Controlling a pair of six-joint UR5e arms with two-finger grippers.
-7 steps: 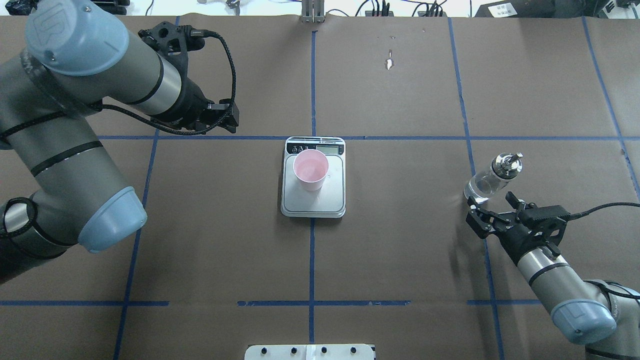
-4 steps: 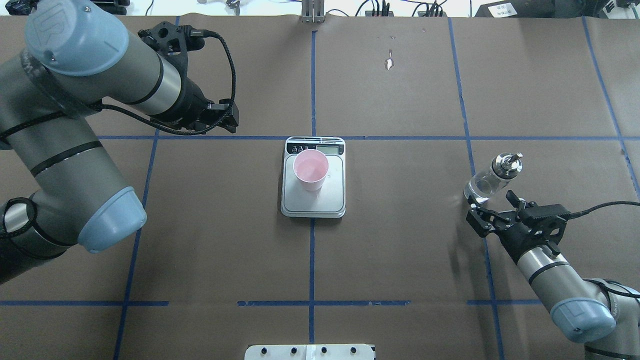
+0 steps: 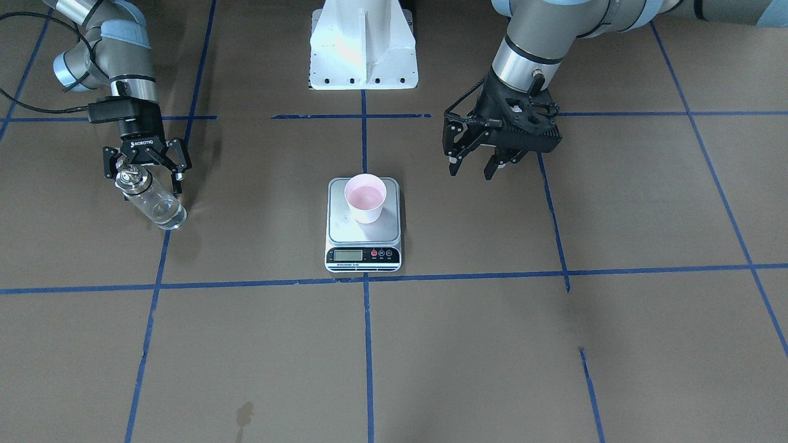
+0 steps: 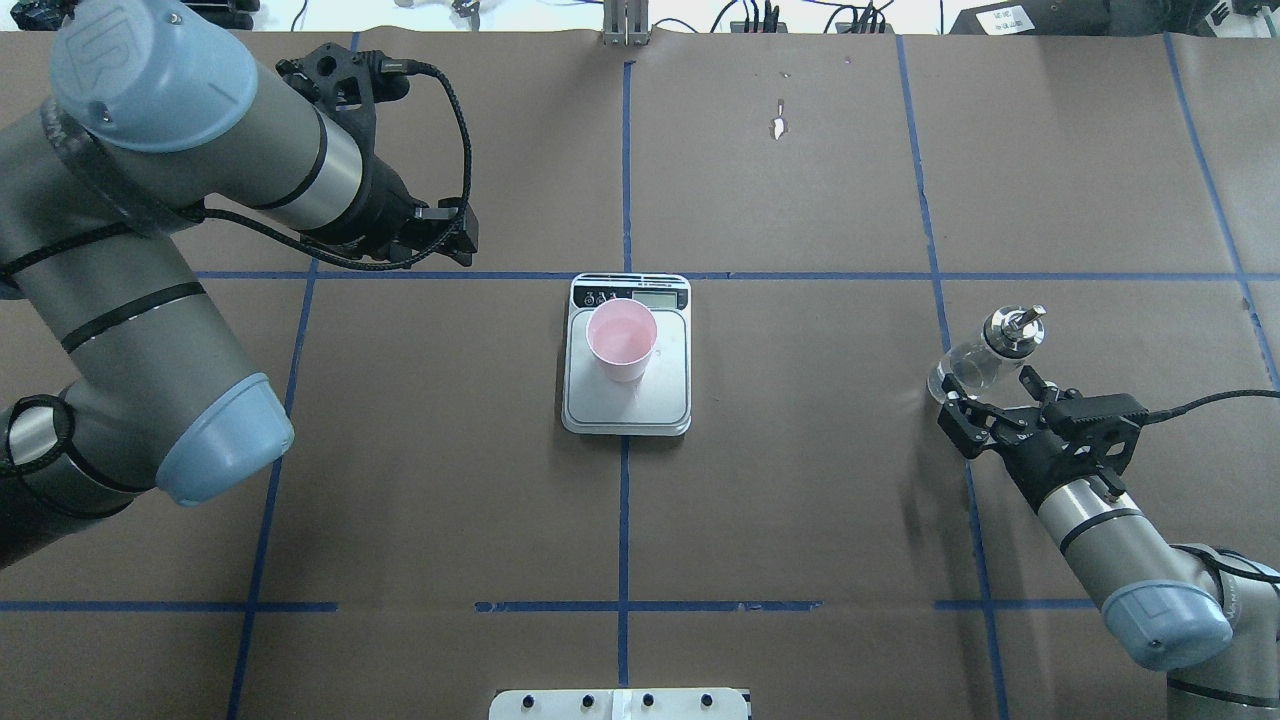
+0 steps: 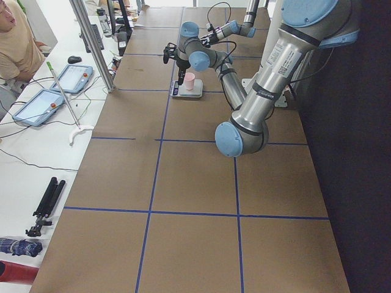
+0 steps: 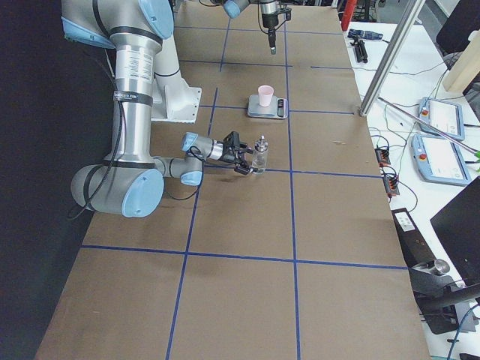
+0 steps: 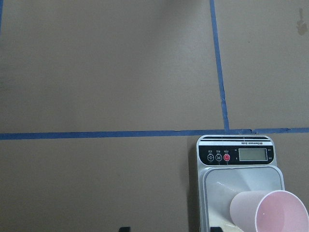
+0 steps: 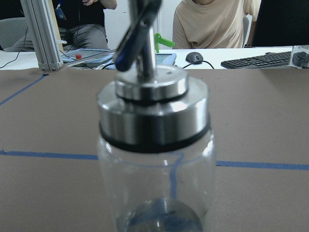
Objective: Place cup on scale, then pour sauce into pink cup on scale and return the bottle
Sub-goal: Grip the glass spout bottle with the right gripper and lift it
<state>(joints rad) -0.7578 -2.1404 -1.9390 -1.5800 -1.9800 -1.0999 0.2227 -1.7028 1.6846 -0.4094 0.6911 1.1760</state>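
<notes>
Right hand is open, its two fingers spread wide and lying level, close above the desk on the robot's right side. It points at the bottle, which stands upright on the desk just in front of it. In the front-facing view the fingers flank the bottle's silver cap. The side view from the robot's right places the fingertips at the bottle's near side. Whether they touch the glass cannot be told. The right wrist view is filled by the bottle: clear glass and a shiny metal cap with a spout, with a blue tape line running behind the body. The level of its contents cannot be read.

The left hand is also open and holds nothing. It hangs above the desk with its fingers pointing down, off to the robot's left of the scale and well apart from it.

The scale lies flat at the desk's middle, its display at the end away from the robot. The cup stands upright on the platform, near its middle and within the edges. Its inside is pink. Scale and bottle are well apart.
</notes>
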